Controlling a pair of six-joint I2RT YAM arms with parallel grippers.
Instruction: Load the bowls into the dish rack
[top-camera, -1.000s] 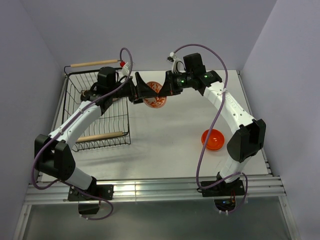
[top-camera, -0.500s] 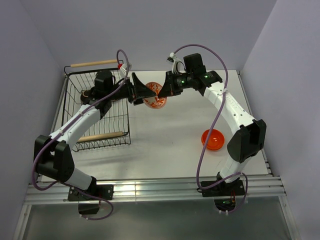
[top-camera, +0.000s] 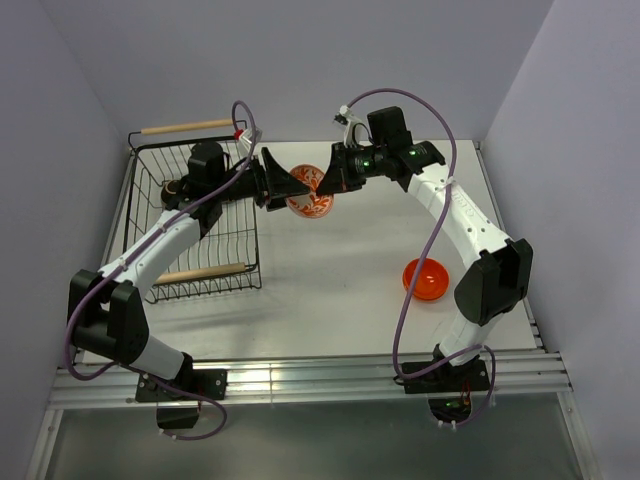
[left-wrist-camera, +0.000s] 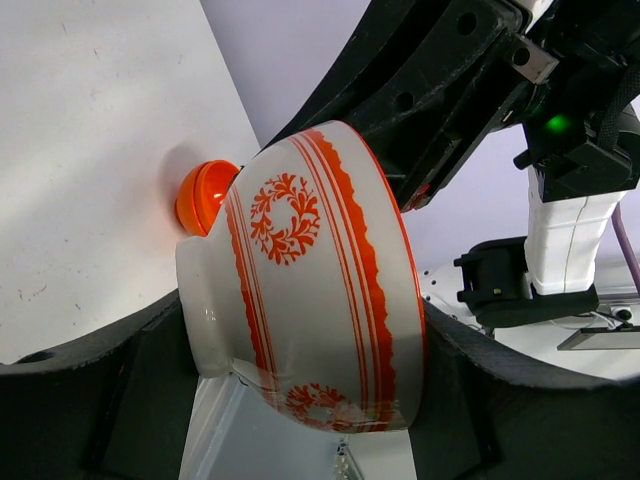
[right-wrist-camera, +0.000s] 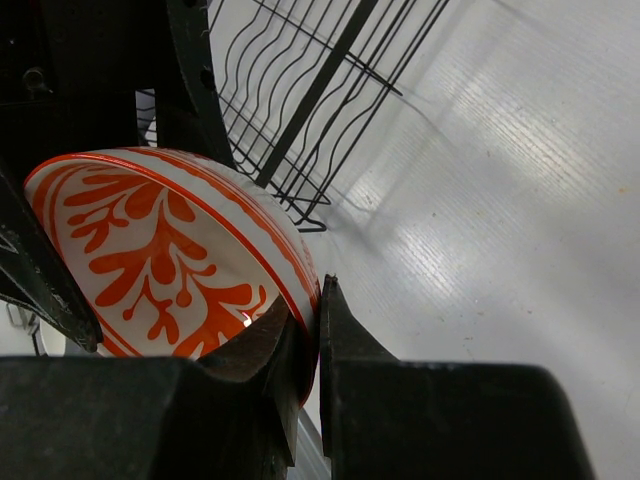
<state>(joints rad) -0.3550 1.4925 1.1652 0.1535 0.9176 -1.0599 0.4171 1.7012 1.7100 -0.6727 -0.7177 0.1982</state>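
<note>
Above the white table (top-camera: 340, 300), a patterned bowl (top-camera: 310, 204) hangs just beside the rack (top-camera: 200, 245). The right gripper (right-wrist-camera: 318, 310) pinches its rim; the left gripper (top-camera: 292, 185) clasps it foot to rim.

The white table (top-camera: 330, 290) carries the dish rack (top-camera: 236, 236) and an orange bowl (top-camera: 426, 279).

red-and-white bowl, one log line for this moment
red-and-white bowl: mid-air handover | right fingers: pinching rim | left fingers: closed across it | orange bowl: on table
</note>
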